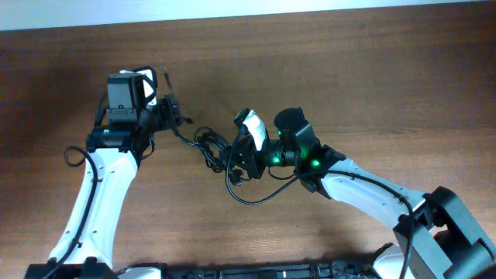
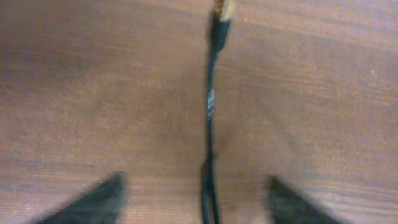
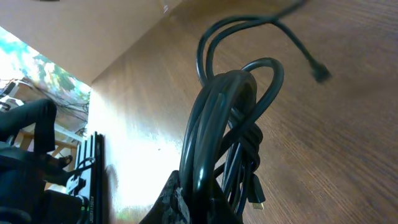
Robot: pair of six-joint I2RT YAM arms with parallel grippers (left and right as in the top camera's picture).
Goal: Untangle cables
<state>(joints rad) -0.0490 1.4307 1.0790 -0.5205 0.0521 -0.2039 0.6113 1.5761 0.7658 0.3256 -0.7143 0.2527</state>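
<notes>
The black cables [image 1: 209, 146] form a small knot held above the wooden table between my two arms, with a loose loop [image 1: 256, 195] trailing toward the front. My left gripper [image 1: 172, 115] is open. In the left wrist view its fingers [image 2: 196, 182] stand wide apart on either side of one thin cable [image 2: 210, 106], which runs forward to a gold-tipped plug [image 2: 224, 9]. My right gripper [image 1: 239, 159] is shut on the bundle. In the right wrist view [image 3: 205, 199] it clamps several looped cords [image 3: 224, 112], and a gold-tipped plug [image 3: 257, 200] hangs beside them.
The wooden table [image 1: 349, 77] runs to a pale edge at the back. The thicker black wires of the arms [image 1: 74, 155] lie near the left arm and along the front edge. Equipment beyond the table edge shows in the right wrist view [image 3: 37, 162].
</notes>
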